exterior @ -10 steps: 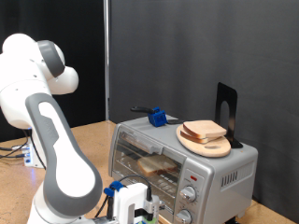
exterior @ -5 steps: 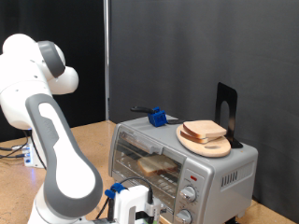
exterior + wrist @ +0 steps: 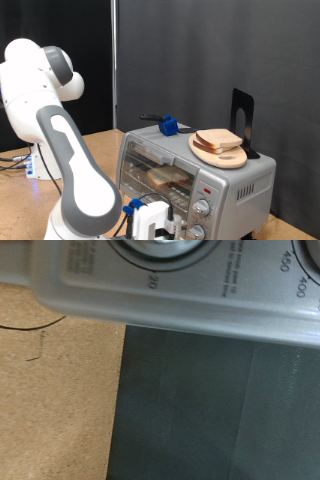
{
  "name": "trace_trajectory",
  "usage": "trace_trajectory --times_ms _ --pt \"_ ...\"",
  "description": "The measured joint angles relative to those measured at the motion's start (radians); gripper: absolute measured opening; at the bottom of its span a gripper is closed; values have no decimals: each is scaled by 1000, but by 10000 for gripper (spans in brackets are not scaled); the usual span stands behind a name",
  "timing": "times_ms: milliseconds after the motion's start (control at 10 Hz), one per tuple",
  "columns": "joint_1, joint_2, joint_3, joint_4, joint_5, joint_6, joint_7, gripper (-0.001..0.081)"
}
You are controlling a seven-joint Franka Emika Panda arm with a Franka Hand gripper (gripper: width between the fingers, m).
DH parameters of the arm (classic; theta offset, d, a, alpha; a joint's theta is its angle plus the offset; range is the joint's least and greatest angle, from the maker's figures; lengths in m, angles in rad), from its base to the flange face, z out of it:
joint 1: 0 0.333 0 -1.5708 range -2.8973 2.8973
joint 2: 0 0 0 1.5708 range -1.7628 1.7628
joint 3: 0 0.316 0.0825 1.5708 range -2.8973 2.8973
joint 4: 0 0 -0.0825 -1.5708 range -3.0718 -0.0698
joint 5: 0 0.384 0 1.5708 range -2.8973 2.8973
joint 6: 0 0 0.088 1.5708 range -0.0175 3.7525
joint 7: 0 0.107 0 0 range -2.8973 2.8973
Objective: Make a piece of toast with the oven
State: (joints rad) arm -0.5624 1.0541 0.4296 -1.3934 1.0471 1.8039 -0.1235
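Note:
The silver oven [image 3: 240, 185] stands on the table at the exterior view's right. One slice of toast [image 3: 167, 177] lies inside it on the wire rack, seen through the glass front. My gripper [image 3: 152, 221] is low in front of the oven, just to the exterior view's left of the two knobs [image 3: 206, 209]. Its fingers do not show clearly. The wrist view shows the oven's control panel [image 3: 200, 290] close up, with dial numbers, and no fingers.
A round wooden plate [image 3: 222, 157] with other bread slices [image 3: 220, 139] sits on the oven's top, beside a blue-handled tool [image 3: 170, 126] and a black stand [image 3: 243, 118]. The wrist view shows the wooden table [image 3: 60, 400] and a dark backdrop [image 3: 220, 410].
The arm has swung a little and the hand has sunk lower and slightly to the exterior view's right, closer to the oven's knobs. The toast and plate have not moved.

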Motion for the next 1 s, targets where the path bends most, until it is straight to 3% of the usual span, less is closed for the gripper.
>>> trace_trajectory --times_ms 400,900,1000 --pt "7 0 33 -5 10 -2 -1 808" --pt "13 0 35 -9 12 6 -1 808" --pt "14 0 37 -13 12 6 -1 668"
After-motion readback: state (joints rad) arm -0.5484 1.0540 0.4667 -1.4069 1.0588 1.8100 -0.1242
